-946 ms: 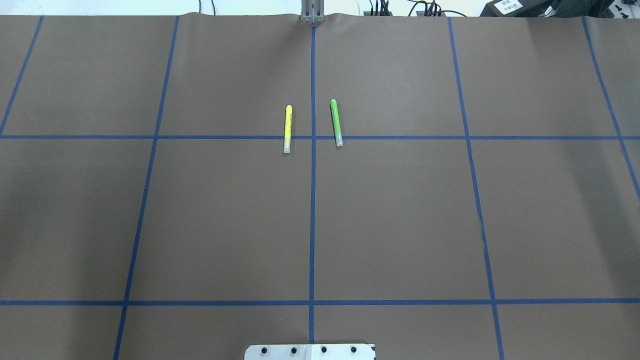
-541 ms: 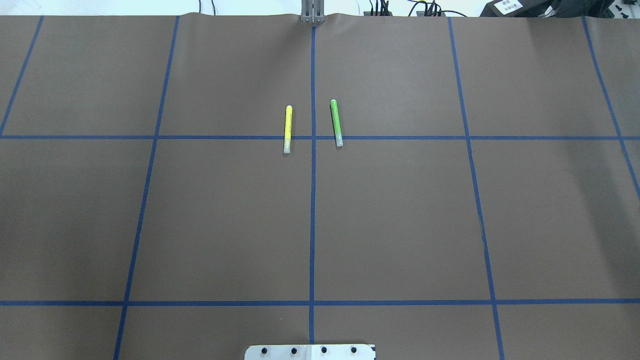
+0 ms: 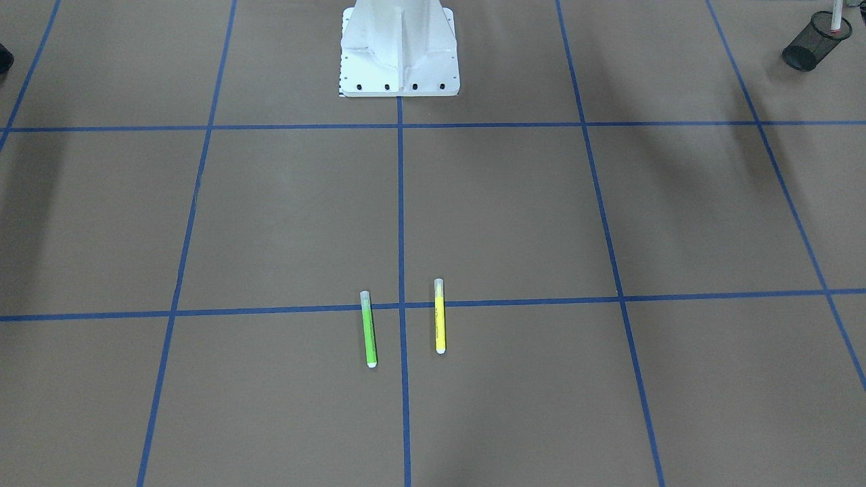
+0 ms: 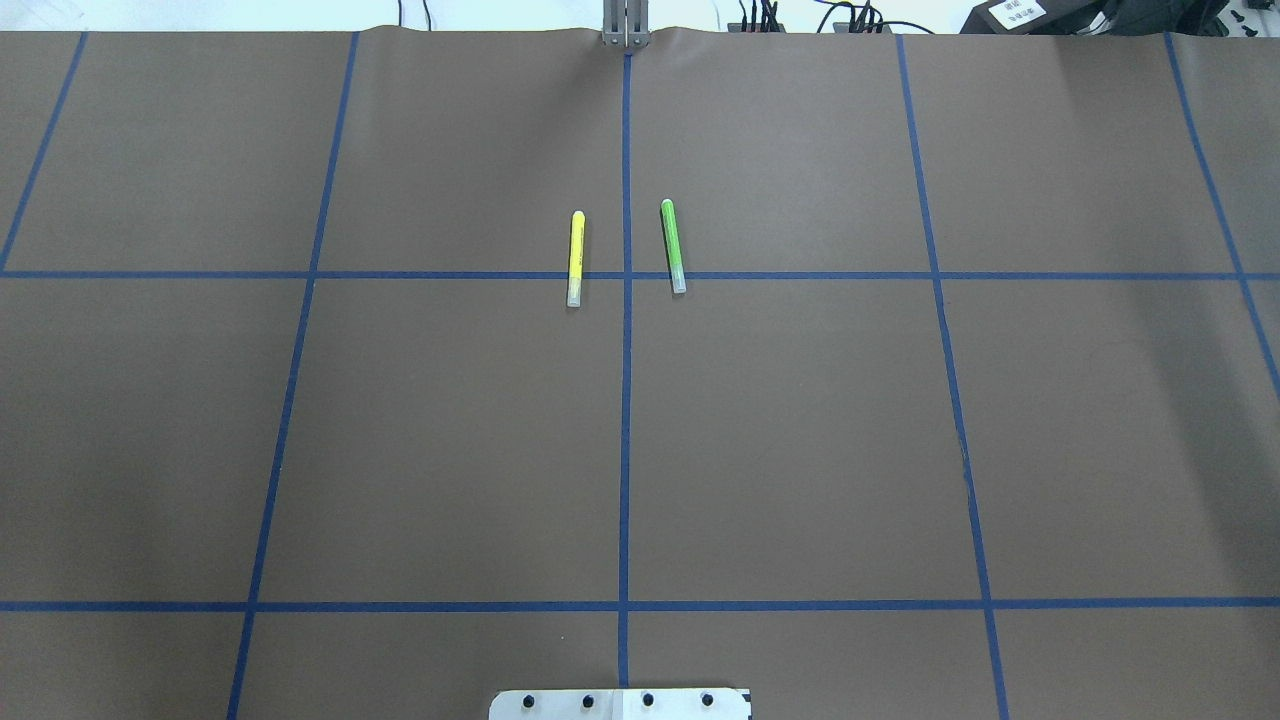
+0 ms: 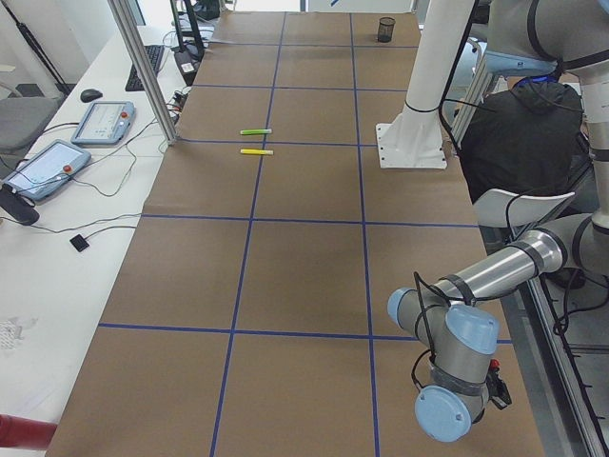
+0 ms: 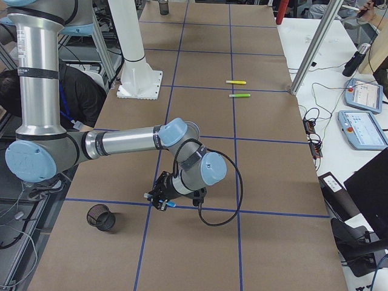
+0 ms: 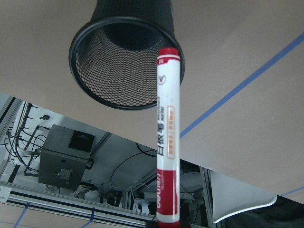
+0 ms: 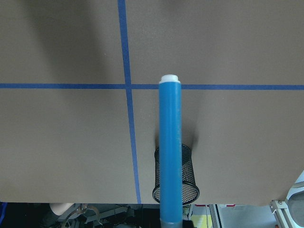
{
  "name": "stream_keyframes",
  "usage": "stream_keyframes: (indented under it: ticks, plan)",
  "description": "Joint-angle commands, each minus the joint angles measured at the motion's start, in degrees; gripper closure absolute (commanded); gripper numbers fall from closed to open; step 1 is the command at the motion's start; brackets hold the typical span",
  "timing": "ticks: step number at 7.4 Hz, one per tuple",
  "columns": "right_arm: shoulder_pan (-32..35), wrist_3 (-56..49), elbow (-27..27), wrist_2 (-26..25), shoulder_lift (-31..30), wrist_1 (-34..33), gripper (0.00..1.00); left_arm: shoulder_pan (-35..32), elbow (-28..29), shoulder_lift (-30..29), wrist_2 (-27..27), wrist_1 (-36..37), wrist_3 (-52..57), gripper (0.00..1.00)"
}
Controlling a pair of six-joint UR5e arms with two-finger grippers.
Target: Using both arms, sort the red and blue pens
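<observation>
In the left wrist view the red pen (image 7: 167, 142), a white-barrelled marker with red cap and red end, sticks out of my left gripper (image 7: 167, 222), which is shut on it. Its tip hangs over the rim of a black mesh cup (image 7: 102, 88). The front-facing view shows that cup (image 3: 814, 44) at the table's corner. In the right wrist view the blue pen (image 8: 170, 147) is held in my shut right gripper (image 8: 171, 222), above another black mesh cup (image 8: 187, 183). From the right side, the right gripper (image 6: 161, 199) hovers beside that cup (image 6: 102, 217).
A yellow pen (image 4: 575, 258) and a green pen (image 4: 672, 246) lie parallel near the table's middle, either side of the centre tape line. The white pedestal base (image 3: 399, 51) stands at the robot's edge. Tablets and cables lie beyond the far edge.
</observation>
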Motion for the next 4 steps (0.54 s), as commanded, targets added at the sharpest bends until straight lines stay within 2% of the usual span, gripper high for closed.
stream_keyframes:
  ticks: [1,4]
  plan:
    - [0.12,-0.1,-0.02,0.87,-0.2,0.0,1.0,-4.53,0.71,-0.12,4.33,-0.03,0.08,1.0]
    - [0.21,-0.19,0.07,0.87,-0.21,0.0,1.0,-5.26,3.86,-0.65,4.45,-0.55,-0.27,1.0]
